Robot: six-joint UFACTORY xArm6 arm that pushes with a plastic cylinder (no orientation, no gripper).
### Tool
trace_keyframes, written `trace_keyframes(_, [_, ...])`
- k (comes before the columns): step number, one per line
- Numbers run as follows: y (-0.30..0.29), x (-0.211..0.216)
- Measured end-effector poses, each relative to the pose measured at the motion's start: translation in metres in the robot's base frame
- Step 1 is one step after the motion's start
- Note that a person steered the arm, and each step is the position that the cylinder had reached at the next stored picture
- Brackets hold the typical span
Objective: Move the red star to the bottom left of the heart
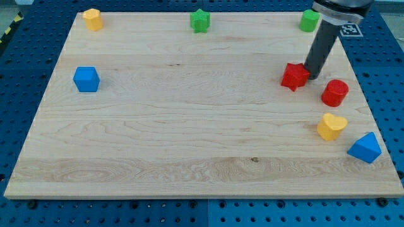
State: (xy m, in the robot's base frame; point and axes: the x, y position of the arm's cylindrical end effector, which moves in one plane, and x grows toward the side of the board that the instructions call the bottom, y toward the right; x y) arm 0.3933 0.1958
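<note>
The pale wooden surface [189,126] lies on a blue pegboard base [25,57]. The straight dark rod comes down from the view's top right, and my tip [312,76] sits right against the upper right side of the small red star-shaped block [294,76], seemingly touching it. There is no hand on this arm, only the rod, so nothing opens, closes or grips.

The red star stands near the surface's right edge. The red cylinder block [334,93] is just to its right and slightly lower. The yellow heart-shaped block [331,126] lies below the cylinder, so the star is up and to the left of the heart. The blue triangular block [365,148] sits at the heart's lower right.

Along the top edge stand a yellow block [93,19], a green star-shaped block [200,21] and a green block [308,21]. A blue cube [86,79] sits at the far left.
</note>
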Motion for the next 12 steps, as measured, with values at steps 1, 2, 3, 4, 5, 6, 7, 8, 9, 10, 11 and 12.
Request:
trace_keyframes(1, [-0.031, 0.0])
trace_keyframes(2, [-0.062, 0.0])
trace_keyframes(3, [-0.09, 0.006])
trace_keyframes(4, [-0.123, 0.008])
trace_keyframes(5, [-0.145, 0.013])
trace_keyframes(6, [-0.147, 0.034])
trace_keyframes(7, [-0.127, 0.055])
trace_keyframes(8, [-0.109, 0.076])
trace_keyframes(9, [-0.095, 0.095])
trace_keyframes(10, [-0.087, 0.114])
trace_keyframes(11, [-0.074, 0.133])
trace_keyframes(12, [-0.059, 0.138])
